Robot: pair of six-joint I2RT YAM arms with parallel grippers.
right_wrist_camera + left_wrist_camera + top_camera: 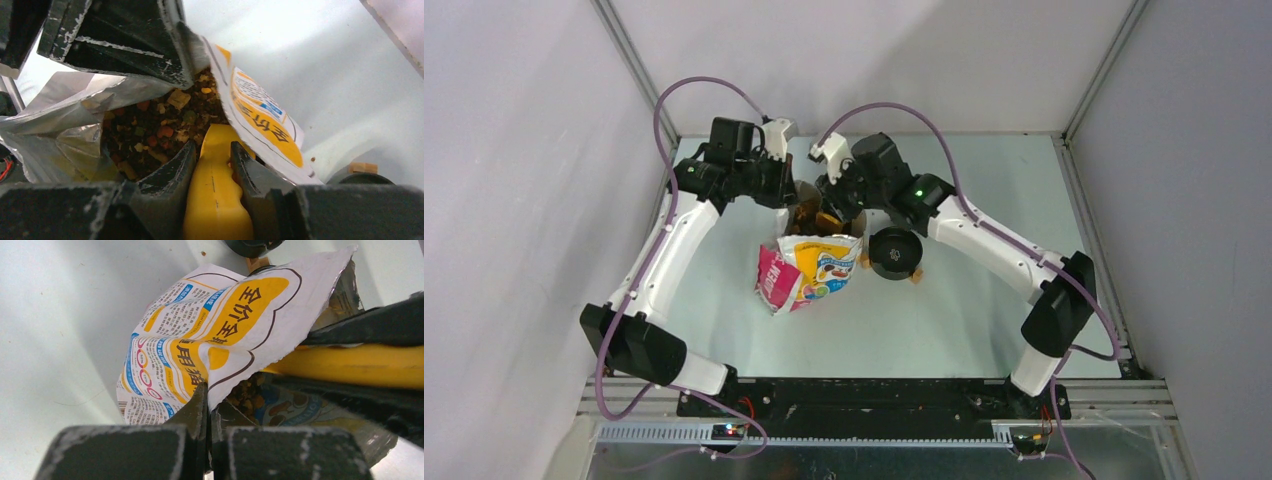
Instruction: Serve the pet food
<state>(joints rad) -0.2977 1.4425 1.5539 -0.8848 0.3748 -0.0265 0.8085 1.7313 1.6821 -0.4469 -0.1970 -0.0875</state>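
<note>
The pet food (155, 125) is a pile of brown, tan and orange kibble inside the open bag (814, 268), which stands mid-table with its mouth facing the back. My left gripper (207, 392) is shut on the bag's torn white edge (235, 335) and holds the mouth open. My right gripper (214, 146) is shut on the handle of a yellow scoop (216, 195). The scoop's front end reaches into the bag over the kibble and is hidden there. In the top view both grippers (786, 196) (839, 205) meet over the bag's mouth. Kibble (245, 394) also shows just behind the held edge.
A black bowl (894, 252) stands right of the bag, with a small tan block (915, 277) by it. The right arm's dark fingers (370, 325) and the scoop handle (360, 365) cross the left wrist view. Grey walls close in on both sides and the back.
</note>
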